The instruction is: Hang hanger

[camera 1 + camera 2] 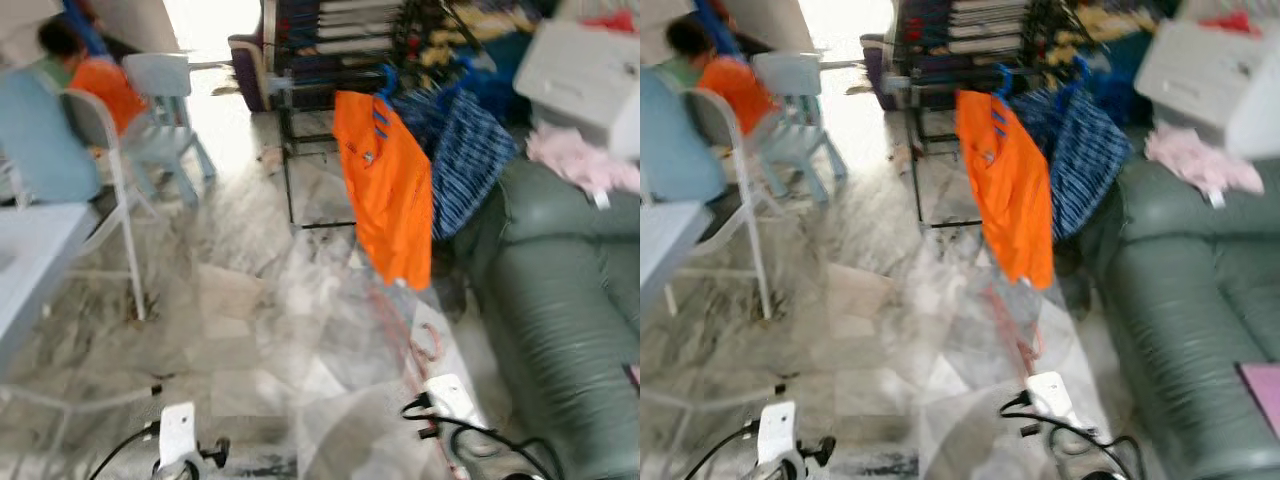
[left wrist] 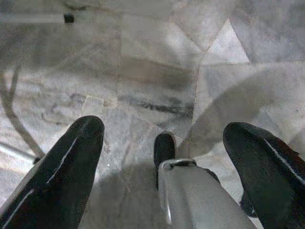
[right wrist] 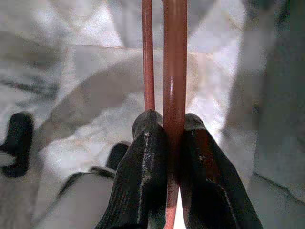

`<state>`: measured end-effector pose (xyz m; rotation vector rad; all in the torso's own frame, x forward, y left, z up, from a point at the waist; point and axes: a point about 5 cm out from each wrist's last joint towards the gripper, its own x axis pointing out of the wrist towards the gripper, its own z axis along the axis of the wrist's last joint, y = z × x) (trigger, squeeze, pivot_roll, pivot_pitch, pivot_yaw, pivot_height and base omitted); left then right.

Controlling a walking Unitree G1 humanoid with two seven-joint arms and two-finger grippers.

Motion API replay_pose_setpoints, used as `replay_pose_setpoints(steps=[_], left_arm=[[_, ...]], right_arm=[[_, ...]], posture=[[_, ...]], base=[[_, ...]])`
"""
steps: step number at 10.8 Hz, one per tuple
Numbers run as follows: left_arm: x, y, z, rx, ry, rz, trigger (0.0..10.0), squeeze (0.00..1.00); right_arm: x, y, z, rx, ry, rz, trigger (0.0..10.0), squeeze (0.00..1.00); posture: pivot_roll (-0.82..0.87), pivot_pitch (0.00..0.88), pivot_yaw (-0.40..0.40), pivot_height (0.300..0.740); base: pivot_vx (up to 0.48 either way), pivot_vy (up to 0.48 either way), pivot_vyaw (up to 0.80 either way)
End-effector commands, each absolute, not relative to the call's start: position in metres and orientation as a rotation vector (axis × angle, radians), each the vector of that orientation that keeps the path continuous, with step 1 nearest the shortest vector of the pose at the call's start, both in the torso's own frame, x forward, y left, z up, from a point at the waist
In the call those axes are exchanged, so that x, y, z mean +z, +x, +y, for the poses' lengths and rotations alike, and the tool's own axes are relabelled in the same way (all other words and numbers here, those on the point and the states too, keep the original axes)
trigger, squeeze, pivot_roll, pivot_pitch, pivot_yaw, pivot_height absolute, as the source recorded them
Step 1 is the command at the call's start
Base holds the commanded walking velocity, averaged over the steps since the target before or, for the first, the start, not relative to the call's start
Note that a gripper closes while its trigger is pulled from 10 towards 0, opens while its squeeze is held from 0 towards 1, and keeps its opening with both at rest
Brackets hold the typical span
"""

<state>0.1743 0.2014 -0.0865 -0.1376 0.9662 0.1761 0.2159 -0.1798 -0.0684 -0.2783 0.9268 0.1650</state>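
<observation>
While our right hand (image 3: 174, 143) points down toward the marble floor (image 1: 260, 330), we see its two black fingers (image 3: 143, 167) pressed together on the red hanger (image 3: 175, 71), whose thick bar runs straight out from between them, with a thinner red bar just beside it. From the head views, we make out the same hanger as a faint, blurred red wire (image 1: 395, 330) rising from our right arm at the lower edge toward the orange shirt (image 1: 385, 190). That shirt hangs on a blue hanger on the black clothes rack (image 1: 300, 110), just beside a dark blue striped garment (image 1: 465, 150). Our left hand (image 2: 164, 143) hangs low over the floor with its fingers (image 2: 66, 162) spread wide apart and nothing between them. To our right lies a green sofa (image 1: 570, 300) with pink cloth (image 1: 580, 160) on it. To our left stand a white chair (image 1: 110, 170) and a pale tabletop (image 1: 30, 250), and farther off a person in an orange top (image 1: 100, 85) sits near a light blue chair (image 1: 165, 90).
</observation>
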Motion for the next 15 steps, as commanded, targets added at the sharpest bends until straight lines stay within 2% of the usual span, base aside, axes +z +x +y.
replay_pose_setpoints(steps=[1,5,8,11,15], left_arm=[[-0.085,0.176,0.207,0.213,-0.140,0.966,10.0,0.00],[-0.089,0.163,0.215,0.244,-0.131,0.982,10.0,0.00],[-0.086,0.170,0.216,0.219,-0.101,0.967,10.0,0.00],[-0.084,0.174,0.218,0.218,-0.095,0.976,10.0,0.00],[-0.089,0.165,0.215,0.218,-0.101,1.052,10.0,0.00]], right_arm=[[-0.067,0.219,-0.173,0.203,-0.290,0.923,10.0,0.00],[-0.067,0.221,-0.169,0.211,-0.270,0.930,10.0,0.00],[-0.067,0.217,-0.192,-0.029,-0.092,0.938,10.0,0.00],[-0.068,0.215,-0.195,-0.066,-0.066,0.942,10.0,0.00],[-0.067,0.216,-0.196,-0.074,-0.083,0.951,10.0,0.00]], posture=[[-0.08,0.000,0.036,0.740],[-0.05,0.000,0.014,0.740],[-0.08,0.000,0.051,0.740],[-0.11,0.000,0.086,0.740],[-0.11,0.000,0.084,0.740]], base=[[0.000,0.000,0.00],[0.000,0.000,0.00],[0.000,0.000,0.00],[0.000,0.000,0.00],[0.000,0.000,0.00]])
